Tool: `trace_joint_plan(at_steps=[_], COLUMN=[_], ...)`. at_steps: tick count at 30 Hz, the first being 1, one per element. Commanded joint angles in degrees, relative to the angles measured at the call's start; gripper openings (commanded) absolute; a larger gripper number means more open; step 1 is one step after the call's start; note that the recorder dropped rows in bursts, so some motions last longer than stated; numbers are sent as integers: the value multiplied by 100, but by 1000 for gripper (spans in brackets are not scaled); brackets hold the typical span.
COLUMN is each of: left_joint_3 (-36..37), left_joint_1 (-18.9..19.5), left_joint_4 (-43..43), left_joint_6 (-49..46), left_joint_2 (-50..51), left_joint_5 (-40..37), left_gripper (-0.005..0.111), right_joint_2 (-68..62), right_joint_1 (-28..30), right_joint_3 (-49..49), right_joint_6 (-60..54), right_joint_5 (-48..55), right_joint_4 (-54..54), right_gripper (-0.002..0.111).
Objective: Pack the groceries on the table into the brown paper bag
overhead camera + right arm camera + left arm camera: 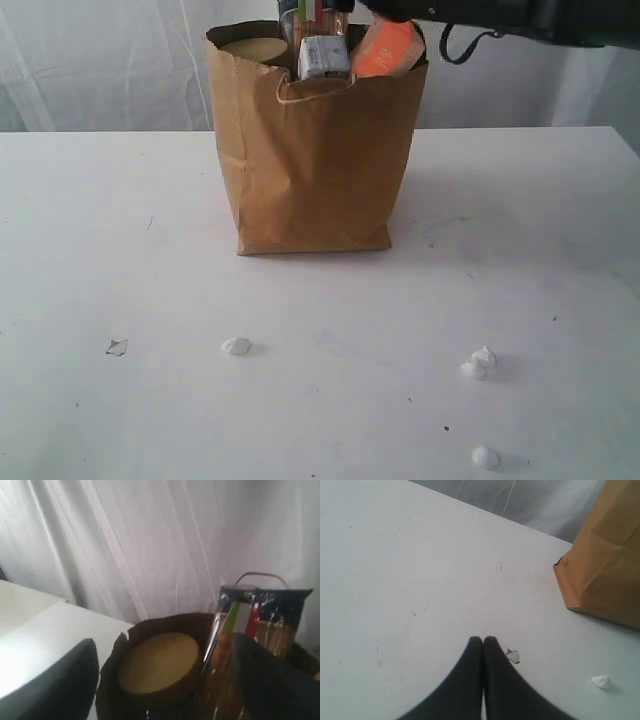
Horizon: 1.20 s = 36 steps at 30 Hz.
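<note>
While the right arm hangs over the mouth of the brown paper bag, I see the right gripper with its two dark fingers spread wide and nothing clamped between them. Through that gap my wrist camera looks down on the gold-lidded jar and the dark spaghetti packet, both standing inside the bag, with a white curtain behind.

From the exterior camera, the bag stands upright on the table, toward its far edge and about midway between the left and right edges. The jar's lid sits at the bag's left side, the small white-blue carton pokes up at the middle, and the orange package leans at the right, just under the arm.

My left gripper is closed, fingertips pressed together and empty, above bare tabletop beside a small torn scrap. It does not touch the surface. A few white crumbs lie scattered toward the table's near edge, well apart from the bag.
</note>
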<state>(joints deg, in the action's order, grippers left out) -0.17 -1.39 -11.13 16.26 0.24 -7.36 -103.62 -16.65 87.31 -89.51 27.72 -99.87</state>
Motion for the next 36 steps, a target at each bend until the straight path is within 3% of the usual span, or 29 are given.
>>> trace_joint_plan(at_steps=[1, 4, 8, 11, 16, 20, 24, 31, 36], left_joint_3=[17, 17, 17, 17, 17, 17, 17, 17, 17], left_joint_1=[9, 9, 9, 9, 9, 9, 9, 9, 9], left_joint_4=[-55, -55, -55, -55, -55, -55, -55, -55, -55], left_joint_6=[31, 31, 31, 31, 31, 31, 31, 31, 31], left_joint_2=[-24, -24, -24, -24, -24, -24, -24, -24, -24], left_joint_5=[-3, -3, -3, -3, -3, -3, -3, -3, -3], left_gripper=[0, 0, 0, 0, 0, 0, 0, 0, 0], right_joint_2=[492, 646, 838, 997, 1225, 1428, 1642, 1755, 2242], right_joint_1=[16, 16, 16, 16, 16, 16, 16, 16, 5], right_joint_3=[-3, -155, -333, -523, -989, -1463, -1825, -2559, -3103], right_joint_6=[152, 657, 601, 562, 446, -701, -3275, -3337, -3277], right_joint_5=[-921, -1611, -2111, -2511, -4167, -5273, -6040, -8228, -8118], right_joint_4=[241, 861, 901, 1130, 1117, 758, -8, -8, -8], right_gripper=[66, 62, 50, 33, 2, 0, 0, 0, 0])
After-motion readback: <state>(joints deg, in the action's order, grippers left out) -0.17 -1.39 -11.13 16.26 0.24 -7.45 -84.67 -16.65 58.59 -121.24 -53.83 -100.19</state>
